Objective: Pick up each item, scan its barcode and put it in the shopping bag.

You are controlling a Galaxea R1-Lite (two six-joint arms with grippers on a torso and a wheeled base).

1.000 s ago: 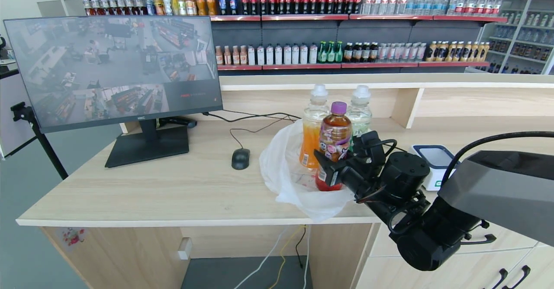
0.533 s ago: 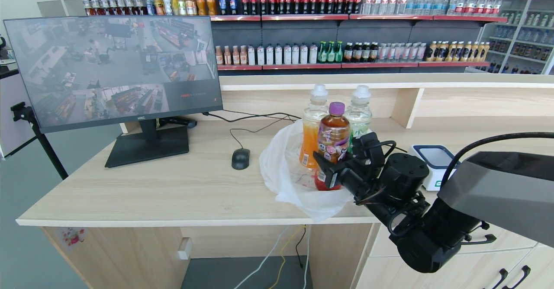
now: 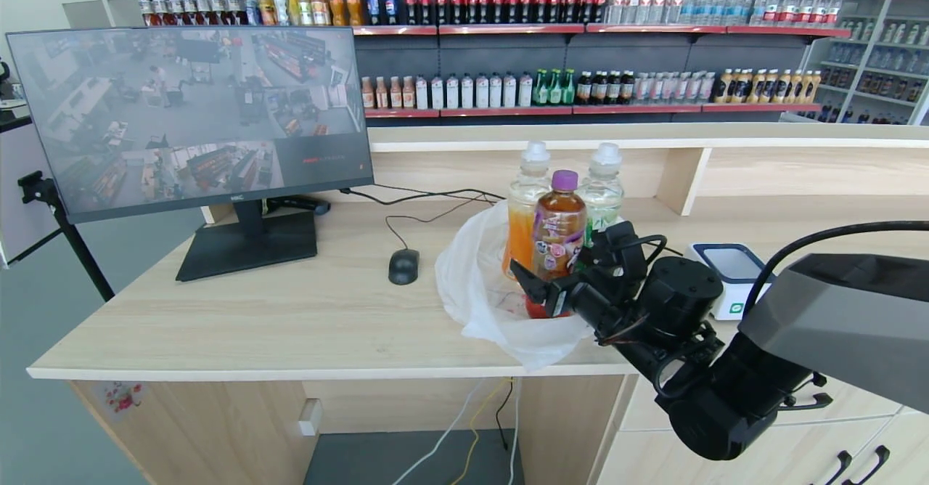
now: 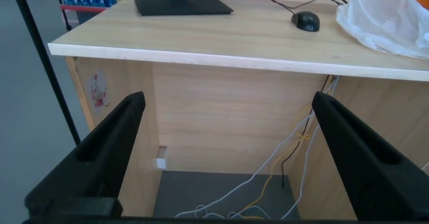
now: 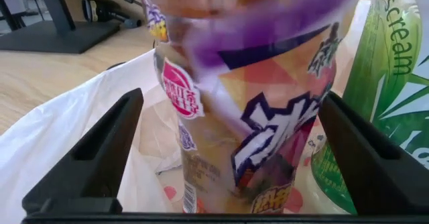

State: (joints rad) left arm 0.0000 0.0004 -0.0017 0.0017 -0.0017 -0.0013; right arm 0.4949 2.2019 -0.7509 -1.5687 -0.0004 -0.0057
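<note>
A purple-capped bottle of brown drink (image 3: 559,227) (image 5: 255,103) stands upright with its base inside the white shopping bag (image 3: 472,289) (image 5: 74,143) on the counter. My right gripper (image 3: 557,258) (image 5: 231,150) is around its lower half, fingers spread with a gap on one side, open. Right behind it stand an orange-drink bottle (image 3: 520,216) and a clear bottle with a green label (image 3: 602,194) (image 5: 385,83). My left gripper (image 4: 228,150) hangs open with nothing in it, below the counter's front edge.
A white barcode scanner (image 3: 729,267) sits on the counter to the right of the bag. A mouse (image 3: 403,266) (image 4: 308,21) and a monitor (image 3: 189,115) stand to the left, with cables behind. Stocked drink shelves fill the background.
The right gripper's fingers have spread apart from the purple-capped bottle, which still stands in about the same place in the bag. The left arm has not moved.
</note>
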